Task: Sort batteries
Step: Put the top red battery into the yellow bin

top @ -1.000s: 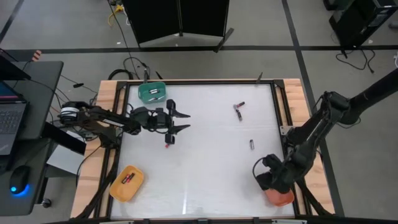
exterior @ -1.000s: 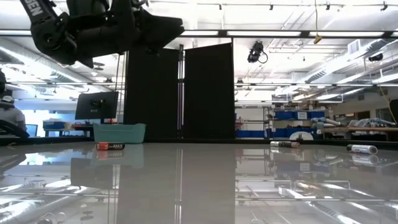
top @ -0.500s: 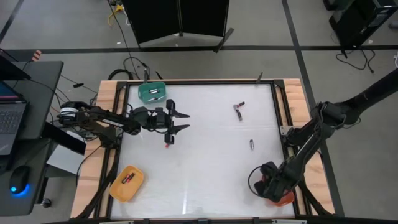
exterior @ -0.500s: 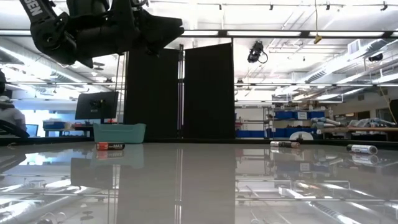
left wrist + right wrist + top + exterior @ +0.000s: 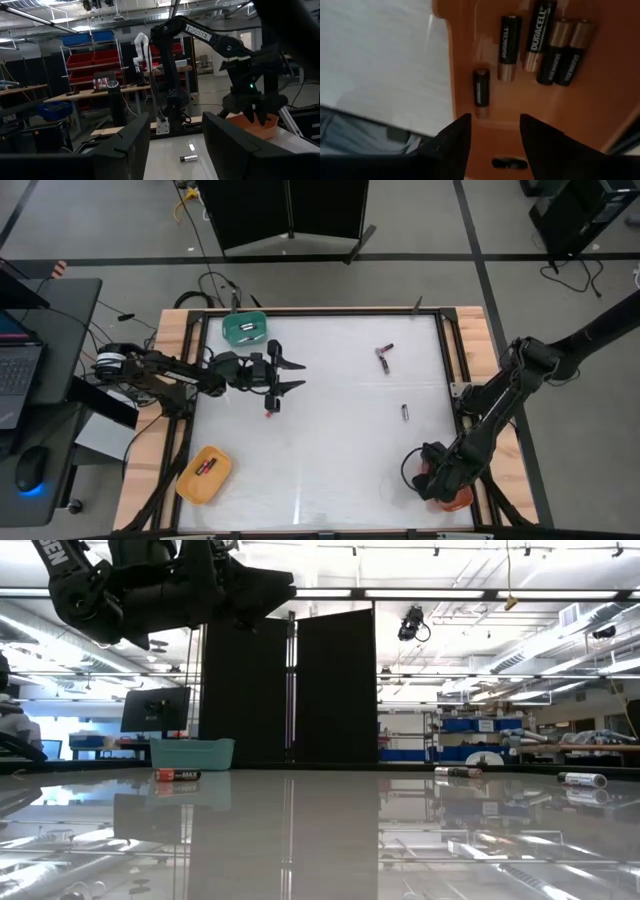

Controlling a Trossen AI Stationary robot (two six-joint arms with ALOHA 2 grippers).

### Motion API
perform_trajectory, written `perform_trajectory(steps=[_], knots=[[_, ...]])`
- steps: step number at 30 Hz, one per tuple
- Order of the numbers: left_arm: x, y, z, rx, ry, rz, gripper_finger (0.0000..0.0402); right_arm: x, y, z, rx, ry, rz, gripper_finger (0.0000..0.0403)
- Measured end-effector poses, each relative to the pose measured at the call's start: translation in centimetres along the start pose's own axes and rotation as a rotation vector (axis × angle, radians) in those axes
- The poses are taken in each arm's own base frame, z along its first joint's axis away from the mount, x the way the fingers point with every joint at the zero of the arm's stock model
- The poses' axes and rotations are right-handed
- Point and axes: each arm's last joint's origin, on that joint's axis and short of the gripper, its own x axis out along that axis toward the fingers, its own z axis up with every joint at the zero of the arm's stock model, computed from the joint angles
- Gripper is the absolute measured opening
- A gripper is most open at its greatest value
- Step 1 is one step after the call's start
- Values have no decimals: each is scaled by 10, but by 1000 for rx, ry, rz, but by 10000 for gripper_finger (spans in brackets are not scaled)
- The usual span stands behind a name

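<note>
Batteries (image 5: 540, 42): slim black cylinders with copper ends, five lying in orange tray (image 5: 600, 110); right claw (image 5: 492, 132) spread, empty above them. Left claw (image 5: 290, 375) spread over tabletop (image 5: 340, 450).

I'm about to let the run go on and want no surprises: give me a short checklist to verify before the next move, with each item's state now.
1. Right end effector open above the orange tray: ok.
2. Dropped battery lying in that tray with four others: ok.
3. Nothing between the right fingers: ok.
4. Left end effector open over the table, empty: ok.
5. Red battery beside the left end effector, free to pick: ok.
6. Loose batteries left on the table, so sorting unfinished: not ok.
</note>
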Motion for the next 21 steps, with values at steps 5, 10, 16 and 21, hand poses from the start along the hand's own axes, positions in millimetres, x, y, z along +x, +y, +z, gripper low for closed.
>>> perform_trajectory(steps=[5, 10, 16, 21], knots=[[0, 0, -2, -4, 24, -3, 188, -18, -10, 2, -24, -16, 22, 178], [0, -1, -5, -14, 53, -6, 188, -37, -14, 18, -134, -168, 104, 171], [0, -1, -6, -36, 62, -10, 188, -66, -11, 57, -282, -385, 163, 153], [0, -2, -9, -41, 92, -17, 188, -91, -1, 107, -397, -610, 157, 149]])
